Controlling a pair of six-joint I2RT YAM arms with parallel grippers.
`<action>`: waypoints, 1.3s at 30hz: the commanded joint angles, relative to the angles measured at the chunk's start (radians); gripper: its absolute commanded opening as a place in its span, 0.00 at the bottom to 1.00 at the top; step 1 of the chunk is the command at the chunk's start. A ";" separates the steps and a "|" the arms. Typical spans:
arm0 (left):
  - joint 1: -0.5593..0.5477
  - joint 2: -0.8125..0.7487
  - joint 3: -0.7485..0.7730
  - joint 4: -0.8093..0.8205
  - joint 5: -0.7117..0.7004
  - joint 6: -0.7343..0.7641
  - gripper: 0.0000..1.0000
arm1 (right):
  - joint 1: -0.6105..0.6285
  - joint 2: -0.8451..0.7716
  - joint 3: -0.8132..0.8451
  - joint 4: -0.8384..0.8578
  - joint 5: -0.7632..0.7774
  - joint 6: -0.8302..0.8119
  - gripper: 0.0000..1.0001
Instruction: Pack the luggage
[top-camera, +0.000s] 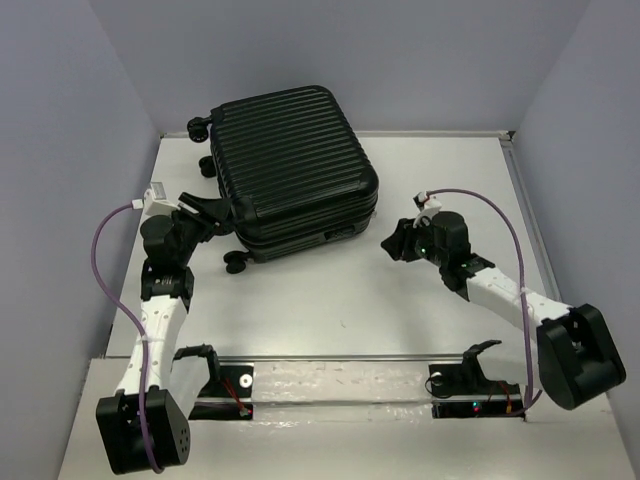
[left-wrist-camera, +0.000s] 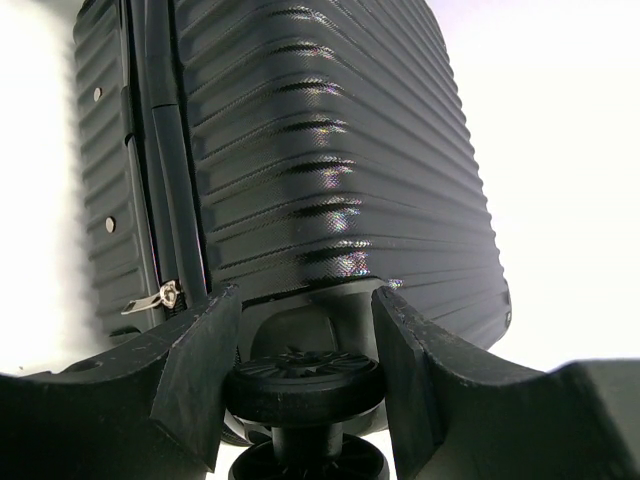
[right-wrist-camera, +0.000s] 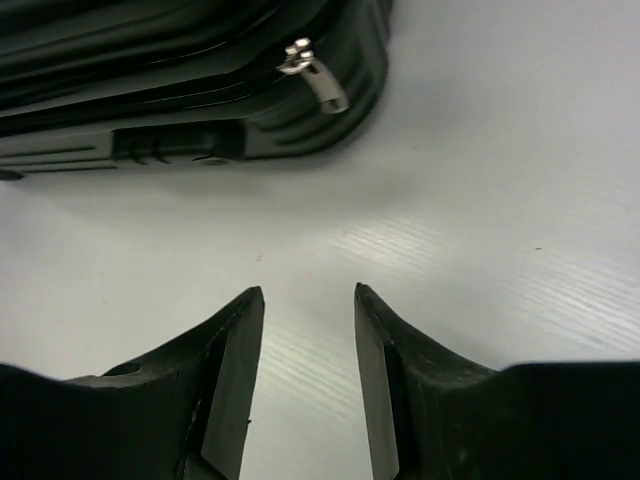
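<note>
White table (top-camera: 330, 310): left end effector (left-wrist-camera: 306, 295) clamps luggage (top-camera: 290, 160) wheel (left-wrist-camera: 303, 385); right end effector (right-wrist-camera: 307, 292) parted, clear.

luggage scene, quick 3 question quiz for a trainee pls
1. True or false: the luggage lies with its lid open.
2. What is the left claw closed around? A a wheel B a shirt C nothing
3. Fill in: the right claw is open and holds ____.
Key: 1 false; 2 A; 3 nothing.
</note>
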 joint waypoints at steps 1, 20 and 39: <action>-0.001 -0.018 0.035 0.016 0.070 0.016 0.06 | -0.081 0.087 0.067 0.208 -0.103 -0.093 0.49; 0.002 -0.023 0.020 0.014 0.108 0.034 0.06 | -0.140 0.448 0.330 0.212 -0.301 -0.290 0.55; 0.002 -0.026 -0.015 0.022 0.108 0.048 0.06 | -0.140 0.457 0.244 0.513 -0.395 -0.194 0.08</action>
